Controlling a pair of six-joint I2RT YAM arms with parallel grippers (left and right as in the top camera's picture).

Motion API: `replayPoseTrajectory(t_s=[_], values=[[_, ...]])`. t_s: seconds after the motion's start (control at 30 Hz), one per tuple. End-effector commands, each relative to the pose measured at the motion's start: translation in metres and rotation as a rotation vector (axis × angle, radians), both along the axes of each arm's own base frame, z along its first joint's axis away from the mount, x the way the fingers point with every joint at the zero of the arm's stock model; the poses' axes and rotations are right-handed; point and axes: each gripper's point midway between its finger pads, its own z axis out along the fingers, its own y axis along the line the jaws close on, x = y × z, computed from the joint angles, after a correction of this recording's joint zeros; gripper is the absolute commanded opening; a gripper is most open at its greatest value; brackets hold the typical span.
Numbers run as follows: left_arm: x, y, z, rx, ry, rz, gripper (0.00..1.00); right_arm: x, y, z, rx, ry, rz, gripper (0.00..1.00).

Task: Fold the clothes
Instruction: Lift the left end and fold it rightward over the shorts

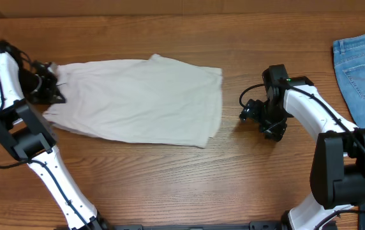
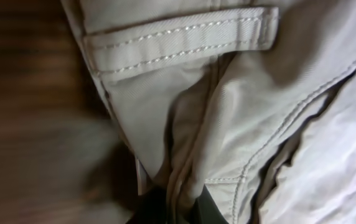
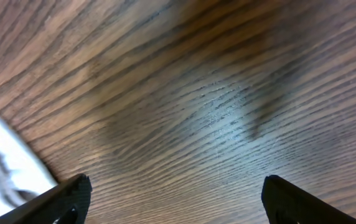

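Overhead — left gripper (image 1: 53,87) pinches shorts (image 1: 138,99) (edge).

The shorts (image 1: 138,99) are matt, off-white woven cloth, with stitched seams and a belt loop (image 2: 178,38). The table (image 1: 170,179) is brown wood, open-grained with a faint sheen. The jeans (image 1: 364,64) are blue denim.

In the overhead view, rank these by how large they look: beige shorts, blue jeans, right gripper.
1. Beige shorts, clearly the largest.
2. Blue jeans, though the frame edge cuts them off.
3. Right gripper, the smallest.
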Motion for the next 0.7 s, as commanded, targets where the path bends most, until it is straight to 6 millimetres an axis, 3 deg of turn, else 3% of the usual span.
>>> replayPoseTrajectory(t_s=[0.0, 0.13, 0.33, 0.67], values=[[0.002, 0.033, 0.023, 0.175, 0.017, 0.059, 0.04, 0.004, -0.002, 0.002, -0.005, -0.019, 0.0, 0.92], [0.015, 0.031, 0.052, 0.22, -0.045, 0.079, 0.04, 0.003, -0.002, 0.002, -0.004, -0.018, 0.0, 0.92], [0.029, 0.003, 0.102, 0.296, -0.143, 0.01, 0.04, 0.012, 0.009, 0.004, 0.05, -0.051, 0.003, 0.89], [0.041, -0.104, 0.208, 0.343, -0.381, -0.11, 0.04, 0.031, 0.016, 0.005, 0.077, -0.128, -0.014, 0.89]])
